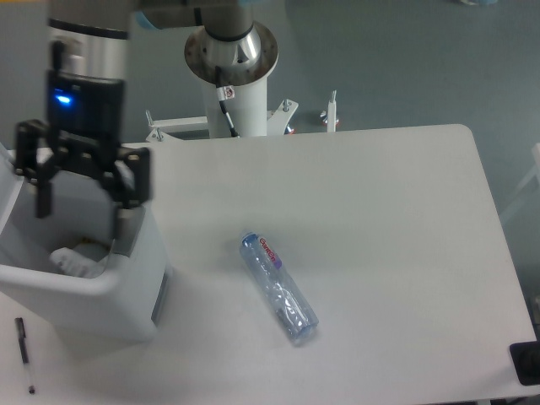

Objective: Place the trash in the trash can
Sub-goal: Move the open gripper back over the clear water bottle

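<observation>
My tool (83, 187) hangs at the upper left of the frame, right over the open trash can (126, 291), its two fingers (132, 179) spread wide with nothing between them. Down inside the can, at its lower left, lies the crumpled white wrapper (76, 261). The crushed bottle (279, 288) rests on its side on the white counter (380, 228) near the centre of the frame, well apart from the can. A thin black pen (24, 353) lies at the lower left corner.

The wrapper (74, 260) lies in the bin (93, 291), left of the bottle (279, 288) on the table (380, 219).
</observation>
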Controlling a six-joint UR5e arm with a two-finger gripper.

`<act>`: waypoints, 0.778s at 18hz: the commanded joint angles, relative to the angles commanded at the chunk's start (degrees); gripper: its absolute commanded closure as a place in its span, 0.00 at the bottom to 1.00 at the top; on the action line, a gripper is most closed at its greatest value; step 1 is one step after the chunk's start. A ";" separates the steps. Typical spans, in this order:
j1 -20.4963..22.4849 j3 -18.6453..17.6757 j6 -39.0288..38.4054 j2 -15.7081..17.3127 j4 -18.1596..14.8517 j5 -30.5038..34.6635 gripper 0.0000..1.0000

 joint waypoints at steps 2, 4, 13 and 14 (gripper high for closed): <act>3.08 -0.26 1.23 -1.41 -0.09 -0.44 0.00; 5.37 -0.61 2.19 -2.99 -0.09 -0.45 0.00; 13.28 -0.97 6.94 -8.00 -0.09 -0.45 0.00; 13.73 -0.97 7.38 -8.44 -0.09 -0.45 0.00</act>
